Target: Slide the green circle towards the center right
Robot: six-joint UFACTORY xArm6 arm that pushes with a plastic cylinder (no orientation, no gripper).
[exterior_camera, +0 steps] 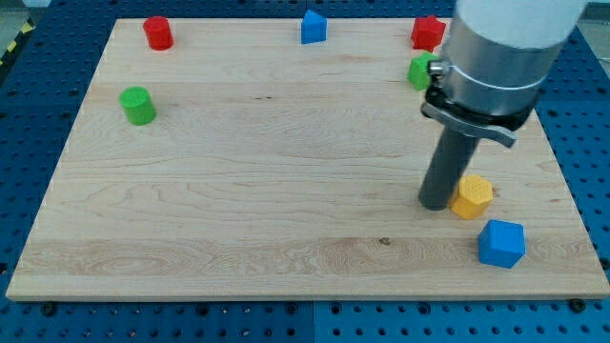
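The green circle (137, 105) sits on the wooden surface (267, 171) near the view's left edge, in the upper left part, below and slightly left of the red cylinder (157, 32) at the top left. It is a short round cylinder standing upright on its flat end, its axis rising off the board; being round, it has no side that points any way across the surface.

My tip (437, 204) rests on the surface far over on the view's right, well apart from the green circle. The tool is a plain dark rod with nothing that opens or closes, and it has hold of nothing. The tip stands just beside the yellow block (472, 196), on that block's left, and I cannot tell whether they touch. A blue cube (501, 243) lies below and right of the yellow block, near it but apart.

Along the top edge sit a blue block (313, 27) with a peaked top near the middle and a red block (428, 32) at the right. A second green block (420, 70) lies just below that red one, partly hidden behind the arm's grey body (505, 48).
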